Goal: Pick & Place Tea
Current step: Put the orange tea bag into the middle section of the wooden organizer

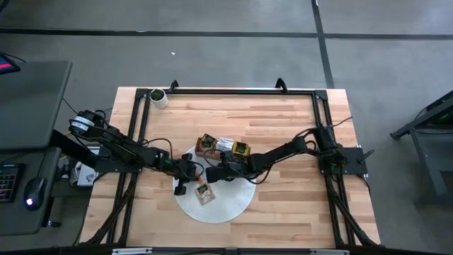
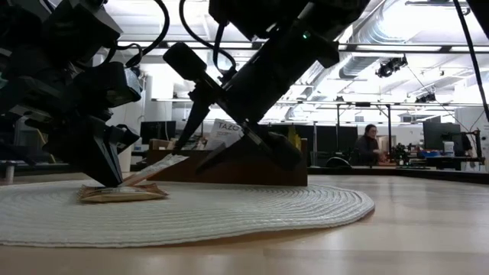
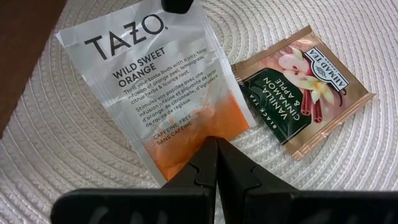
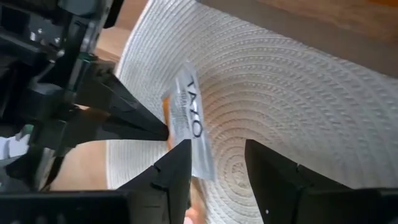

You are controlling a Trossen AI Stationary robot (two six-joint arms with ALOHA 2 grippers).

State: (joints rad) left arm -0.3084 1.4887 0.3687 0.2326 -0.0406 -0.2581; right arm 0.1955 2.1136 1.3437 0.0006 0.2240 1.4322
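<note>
A white-and-orange Tazo tea packet (image 3: 158, 81) is tilted over the round white woven mat (image 1: 233, 202), with my left gripper (image 3: 216, 146) shut on it. My right gripper (image 4: 217, 155) is open at the packet's white end (image 4: 189, 102), one fingertip (image 3: 177, 5) at that edge. A second tea packet, brown and green (image 3: 305, 93), lies flat on the mat beside it. The wooden tray (image 2: 229, 174) with more tea (image 1: 241, 149) stands on the far part of the mat. My left gripper pinches the middle of the packet's orange end (image 3: 208, 127) between its two fingertips. The fingers slant down from the table's left. From the fingers the packet rises at a shallow tilt, its white end (image 2: 179, 159) off the mat. My right gripper's fingertip is at the white end; whether it touches, I cannot tell.
A white cup (image 1: 158, 98) stands at the far left corner. Black frame rails (image 1: 233, 91) run along the table's far edge and sides. Bare wood (image 1: 283, 120) lies to the right of the tray. A person (image 2: 370, 145) sits far off in the room.
</note>
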